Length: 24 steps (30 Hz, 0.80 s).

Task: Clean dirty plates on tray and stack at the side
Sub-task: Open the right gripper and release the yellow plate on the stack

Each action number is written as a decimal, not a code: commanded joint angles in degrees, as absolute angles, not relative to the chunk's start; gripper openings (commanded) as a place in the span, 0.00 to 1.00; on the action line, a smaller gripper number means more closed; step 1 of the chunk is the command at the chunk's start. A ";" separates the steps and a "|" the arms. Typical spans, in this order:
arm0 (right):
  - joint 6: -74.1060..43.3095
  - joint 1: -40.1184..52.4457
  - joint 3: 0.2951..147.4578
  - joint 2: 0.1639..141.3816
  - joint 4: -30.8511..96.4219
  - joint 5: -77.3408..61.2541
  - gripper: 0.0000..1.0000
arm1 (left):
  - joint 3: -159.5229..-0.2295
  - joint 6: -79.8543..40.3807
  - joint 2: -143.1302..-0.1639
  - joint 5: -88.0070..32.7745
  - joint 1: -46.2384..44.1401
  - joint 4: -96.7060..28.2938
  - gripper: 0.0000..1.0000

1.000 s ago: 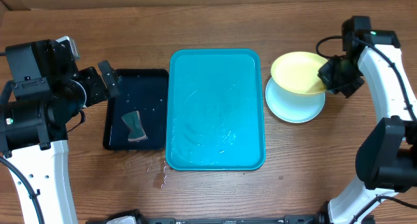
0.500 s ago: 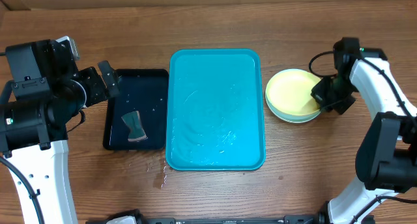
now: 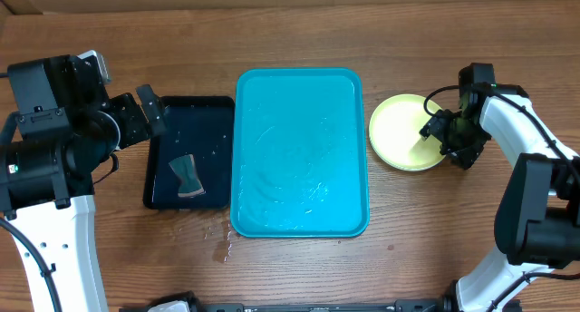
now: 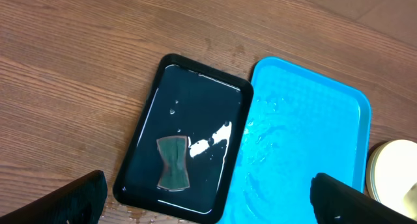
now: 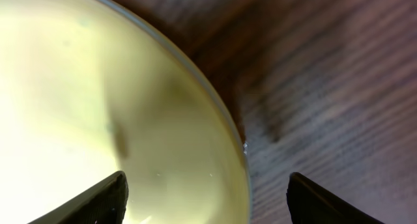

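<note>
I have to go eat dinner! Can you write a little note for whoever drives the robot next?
Left gripper: open, by the black tray where the sponge lies.
Right gripper: open, at the rim of the yellow-green plate, on the table right of the turquoise tray.
Done: no plates on the turquoise tray.
Left: probably just back the right arm away. Anything under that plate is hidden.

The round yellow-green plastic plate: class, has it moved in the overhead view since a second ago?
Yes. The yellow-green plate moved down the picture, nearer level with the middle of the turquoise rectangular plastic tray, and lies flat.
</note>
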<state>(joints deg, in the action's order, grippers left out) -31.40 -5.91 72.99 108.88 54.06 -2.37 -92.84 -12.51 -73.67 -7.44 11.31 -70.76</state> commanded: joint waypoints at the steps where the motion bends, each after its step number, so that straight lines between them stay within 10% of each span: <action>1: -24.27 -5.76 72.69 106.83 53.15 -2.26 0.75 | -93.65 -13.30 -73.89 -7.07 11.44 -70.70 1.00; 24: -8.82 -5.76 72.69 106.83 54.74 -10.52 0.66 | -93.65 -13.30 -73.89 -7.07 11.44 -70.70 1.00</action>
<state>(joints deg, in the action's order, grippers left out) -12.23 -5.91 72.95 108.88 55.00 -7.01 -92.84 -12.51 -73.67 -7.46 11.31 -70.76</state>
